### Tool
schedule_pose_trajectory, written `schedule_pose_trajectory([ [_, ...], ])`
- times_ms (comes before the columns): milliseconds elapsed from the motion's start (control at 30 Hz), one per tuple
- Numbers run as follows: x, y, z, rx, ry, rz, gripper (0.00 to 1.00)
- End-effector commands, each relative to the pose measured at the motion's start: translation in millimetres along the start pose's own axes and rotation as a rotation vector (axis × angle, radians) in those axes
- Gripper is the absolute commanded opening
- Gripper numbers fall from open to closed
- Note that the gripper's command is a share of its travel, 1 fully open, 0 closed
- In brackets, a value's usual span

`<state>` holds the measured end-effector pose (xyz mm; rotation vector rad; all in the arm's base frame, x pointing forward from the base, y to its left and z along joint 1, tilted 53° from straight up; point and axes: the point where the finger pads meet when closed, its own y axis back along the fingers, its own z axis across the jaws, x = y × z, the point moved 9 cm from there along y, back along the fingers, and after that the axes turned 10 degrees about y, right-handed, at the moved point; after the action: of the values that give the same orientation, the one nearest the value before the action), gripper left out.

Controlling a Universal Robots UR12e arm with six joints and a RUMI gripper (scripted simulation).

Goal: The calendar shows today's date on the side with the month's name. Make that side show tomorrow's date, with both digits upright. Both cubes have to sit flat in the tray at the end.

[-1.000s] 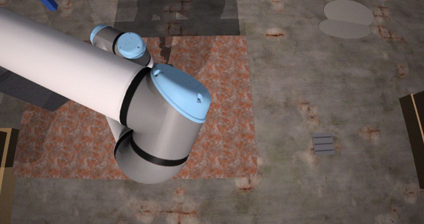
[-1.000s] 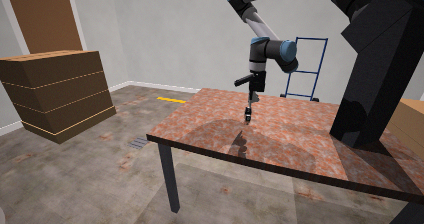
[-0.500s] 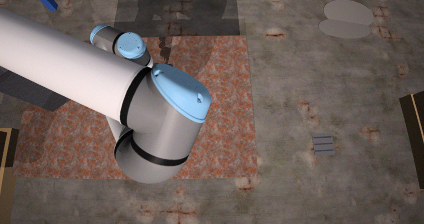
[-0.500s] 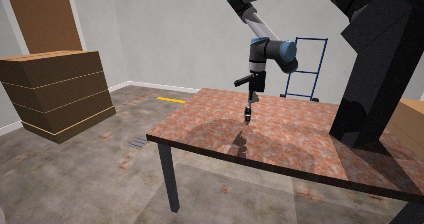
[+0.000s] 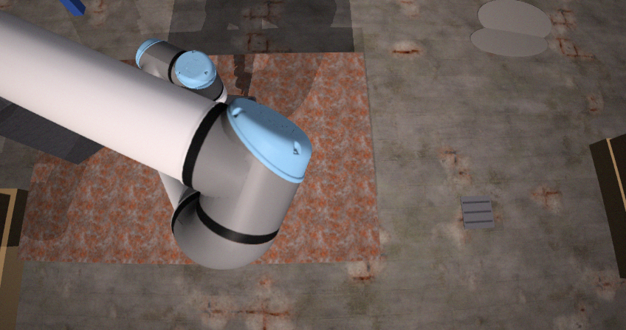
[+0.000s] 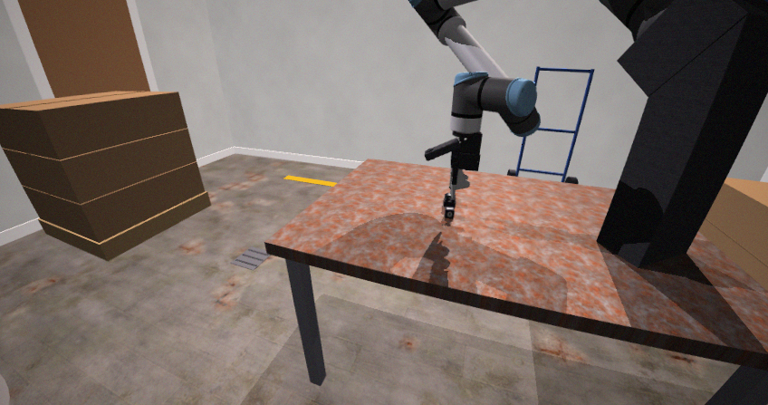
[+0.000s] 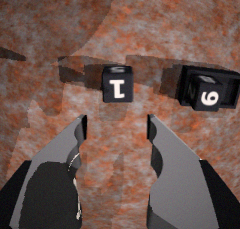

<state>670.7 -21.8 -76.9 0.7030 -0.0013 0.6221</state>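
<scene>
My gripper (image 7: 117, 116) (image 6: 453, 192) points down over the table, fingers part-way apart with nothing between them. In the wrist view a black cube (image 7: 117, 84) with a white 1 on its near face lies outside the tray, just ahead of the gap between the fingertips. The 1 looks upside down there. The black tray (image 7: 183, 84) is to its right. A second black cube (image 7: 207, 95) is in the tray; its near face has a 6 or 9, turned, I cannot tell which. In the exterior view the cubes and tray are a small dark cluster below the fingertips. The arm hides them in the top view.
The speckled red-grey table (image 5: 338, 195) (image 6: 333, 228) carries the arm's black pedestal (image 6: 684, 131) at the right in the exterior view. Stacked boxes (image 6: 108, 169) and a blue hand truck (image 6: 557, 130) stand on the floor beyond. Arm shadows cross the table.
</scene>
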Motion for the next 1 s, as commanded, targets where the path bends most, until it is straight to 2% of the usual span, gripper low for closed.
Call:
schedule_pose_trajectory([
  [0, 1, -11, 1, -0.002, -0.002, 0.002, 0.28],
  [600, 2, -33, 1, -0.002, -0.001, 0.002, 0.28],
  [967, 2, -38, 0, -0.002, -0.001, 0.002, 0.28],
])
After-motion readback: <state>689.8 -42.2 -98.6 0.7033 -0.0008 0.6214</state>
